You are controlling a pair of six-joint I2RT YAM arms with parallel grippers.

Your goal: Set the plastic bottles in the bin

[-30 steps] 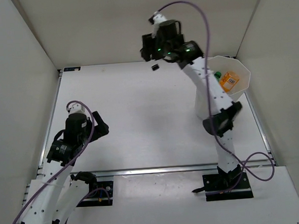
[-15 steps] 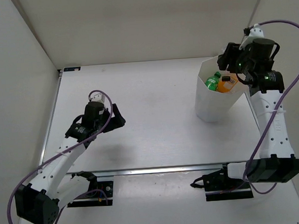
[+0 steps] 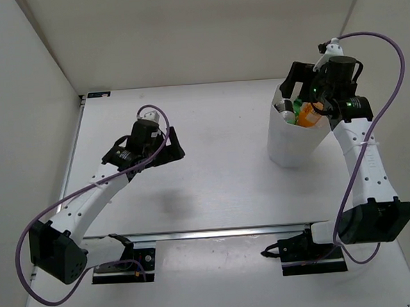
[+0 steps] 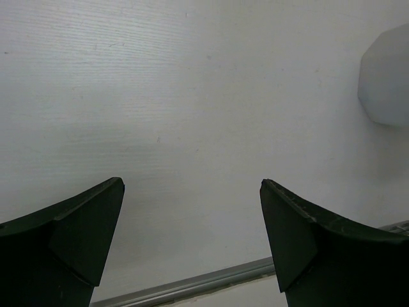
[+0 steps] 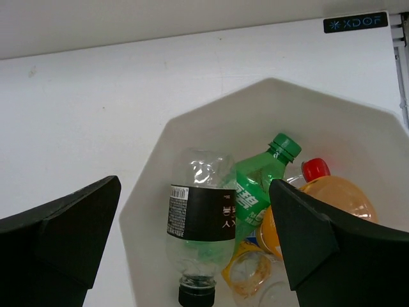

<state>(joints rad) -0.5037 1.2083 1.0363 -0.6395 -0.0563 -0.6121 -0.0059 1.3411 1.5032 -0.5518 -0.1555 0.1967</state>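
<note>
The bin (image 3: 292,140) stands at the back right of the table, a tall white tub with an angled rim (image 5: 211,105). Inside lie several plastic bottles: a dark-labelled one (image 5: 201,214) cap down, a green one (image 5: 259,182), an orange one (image 5: 339,195) and a red cap (image 5: 314,169). My right gripper (image 5: 193,184) hangs open directly over the bin's mouth, its fingers apart from the dark-labelled bottle below. My left gripper (image 4: 190,183) is open over bare table left of centre (image 3: 173,145), holding nothing. The bin (image 4: 386,83) shows at that view's upper right.
White enclosure walls close in the table at the left, back and right. A metal rail (image 3: 217,231) runs along the front edge, also seen low in the left wrist view as a grey strip (image 4: 192,281). A small black label (image 5: 355,22) sits at the back edge.
My right gripper carried the dark-labelled bottle from the back centre to over the bin and opened; the bottle now lies in the bin. My left arm reached further right across the table.
</note>
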